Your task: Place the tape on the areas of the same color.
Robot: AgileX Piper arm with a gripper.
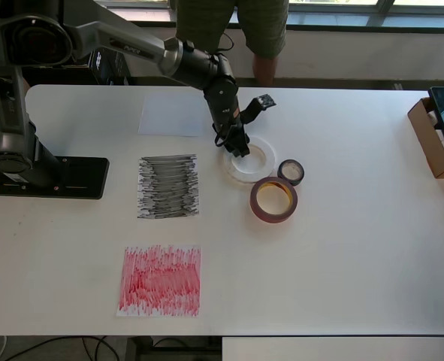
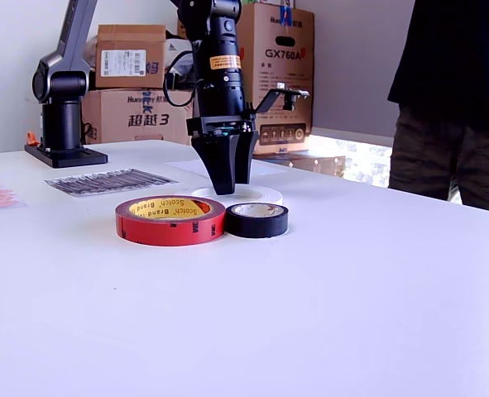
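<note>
White tape ring [image 1: 249, 162] under gripper [image 1: 239, 148], fingers still open but closing at its rim; grasp unclear. Both views show white sheet [image 1: 173, 115].

Surfaces: mostly matt, gloss only on tape and arm.
Table [image 1: 342, 256] smooth matt white, laminate-like. White sheet [image 1: 173, 114], black sheet [image 1: 168, 186] and red sheet [image 1: 160, 280] look like thin matt paper, the two coloured ones rough with scribble strokes. Red roll [image 2: 170, 220] glossy plastic skin, yellowish printed core; black roll [image 2: 256, 220], at its 3 o'clock in the exterior view, satin-gloss. White roll [image 1: 249, 161] dull, translucent. Gripper [image 2: 226, 188] matt black plastic. Boxes [image 2: 132, 83] printed brown cardboard.
</note>
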